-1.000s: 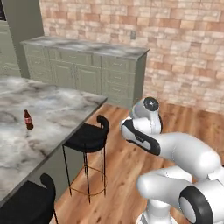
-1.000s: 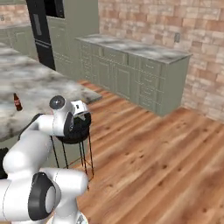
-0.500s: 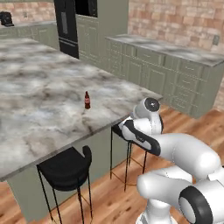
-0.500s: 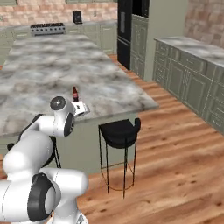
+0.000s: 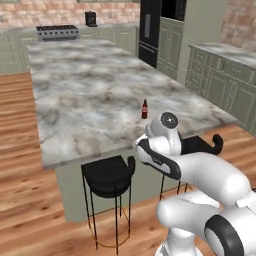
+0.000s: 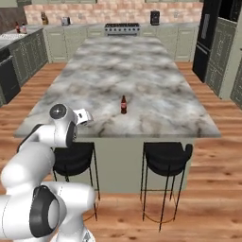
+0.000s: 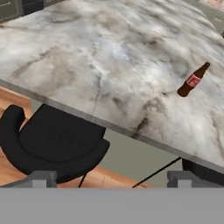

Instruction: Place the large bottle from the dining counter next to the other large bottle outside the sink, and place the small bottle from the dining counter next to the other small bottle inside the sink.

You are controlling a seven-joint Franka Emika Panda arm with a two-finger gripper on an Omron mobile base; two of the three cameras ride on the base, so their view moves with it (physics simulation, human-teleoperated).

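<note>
1. Kitchen scene: dining counter (image 6: 142, 80), a long marbled island on a sage-green base, fills the middle; wood floor around it.
2. Gripper (image 7: 111, 177): jaws spread fully wide, nothing between them, touching nothing. Fingertips (image 7: 43, 177) sit low in the hand view, over the counter's near edge and a black stool (image 7: 52, 142).
3. Small brown bottle (image 7: 193, 80) with red label stands on the counter top, well apart from the gripper, up and to the right in the hand view. It looks tilted there because the camera is rolled; upright in both base views (image 6: 123, 105) (image 5: 144, 109).
4. Bottle sits near the counter's near edge, roughly mid-width, alone on the stone.
5. Two black stools under the near edge (image 6: 166, 158) (image 5: 109, 176).
6. Far wall: range (image 6: 122, 28), green cabinets, brick backsplash; dark fridge (image 5: 151, 31) on the right.
</note>
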